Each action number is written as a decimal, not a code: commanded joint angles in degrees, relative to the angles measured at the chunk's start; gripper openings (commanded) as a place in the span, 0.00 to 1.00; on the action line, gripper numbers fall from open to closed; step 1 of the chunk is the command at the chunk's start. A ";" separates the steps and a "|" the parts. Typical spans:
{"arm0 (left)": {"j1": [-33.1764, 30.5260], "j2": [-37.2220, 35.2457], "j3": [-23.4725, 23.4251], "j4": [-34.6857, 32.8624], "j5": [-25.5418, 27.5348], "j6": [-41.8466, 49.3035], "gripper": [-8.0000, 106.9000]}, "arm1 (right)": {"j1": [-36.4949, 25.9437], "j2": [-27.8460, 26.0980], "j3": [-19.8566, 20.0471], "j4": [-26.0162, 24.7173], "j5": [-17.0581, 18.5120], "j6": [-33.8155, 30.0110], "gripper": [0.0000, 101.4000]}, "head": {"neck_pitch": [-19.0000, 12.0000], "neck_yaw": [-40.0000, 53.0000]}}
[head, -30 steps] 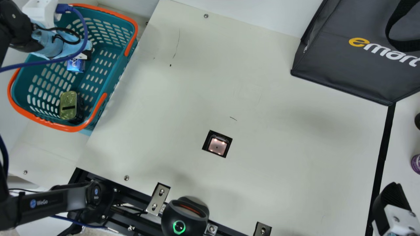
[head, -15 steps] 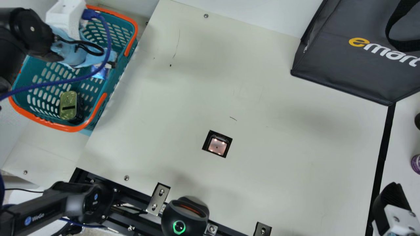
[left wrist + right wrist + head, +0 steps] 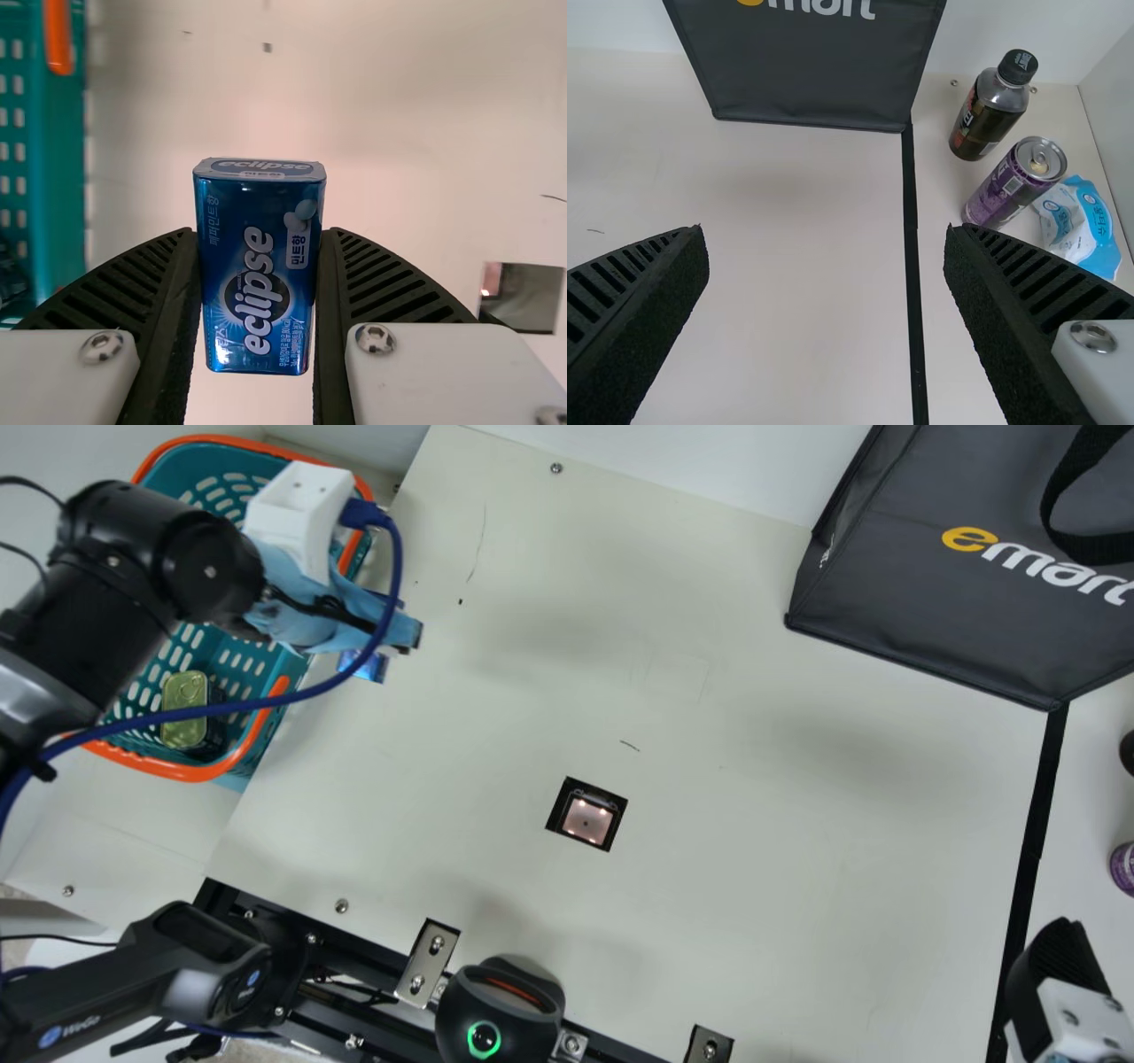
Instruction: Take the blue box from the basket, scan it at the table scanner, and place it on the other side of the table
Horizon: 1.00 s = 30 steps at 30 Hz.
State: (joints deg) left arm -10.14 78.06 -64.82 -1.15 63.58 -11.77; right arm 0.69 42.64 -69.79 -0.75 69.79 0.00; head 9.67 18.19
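The table [image 3: 753, 779] is the largest thing, and its middle lies before the left arm [image 3: 115, 589]. The dark bag [image 3: 939, 620] stands at its far side, in the same place as before. The basket [image 3: 190, 774] also did not move, and the tin [image 3: 184, 708] remains inside it. What has changed is the left arm: one second ago it reached into the basket, and now its end is past the basket's wall, over the table. So the taking-out seems finished, and the carrying to the scanner has begun.

The right pincer [image 3: 825, 228] is wide, with nothing between its fingers, and it waits near the black strip [image 3: 1032, 824]. Beyond this strip are a bottle [image 3: 992, 111] and a can [image 3: 1014, 181], so I think the box should finally go there. The left pincer [image 3: 258, 237] is closed on its load.

The scanner window [image 3: 587, 819] is lit, and still well apart from the load. The smallest is the blue box [image 3: 259, 274], gripped by its two sides, just outside the basket. Next, probably, its code must face the window; where this code is, I cannot tell.
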 commanded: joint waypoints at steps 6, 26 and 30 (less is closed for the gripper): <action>-9.77 1.01 -0.04 1.33 -0.06 -7.35 0.00 | 0.00 0.00 0.00 0.00 0.00 0.00 0.94 | -1.75 0.23; -24.97 6.51 -1.77 3.22 0.78 -23.26 0.00 | 0.00 0.00 0.00 0.00 -0.07 0.00 0.94 | -1.75 0.23; -26.86 7.85 -1.77 2.42 0.24 -26.42 0.00 | 0.00 0.00 0.00 0.00 -0.07 0.00 0.94 | -1.75 0.23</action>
State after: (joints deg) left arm -36.56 85.60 -66.63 1.39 63.89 -37.08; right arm 0.69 42.64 -69.79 -0.75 69.71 0.00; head 9.67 18.19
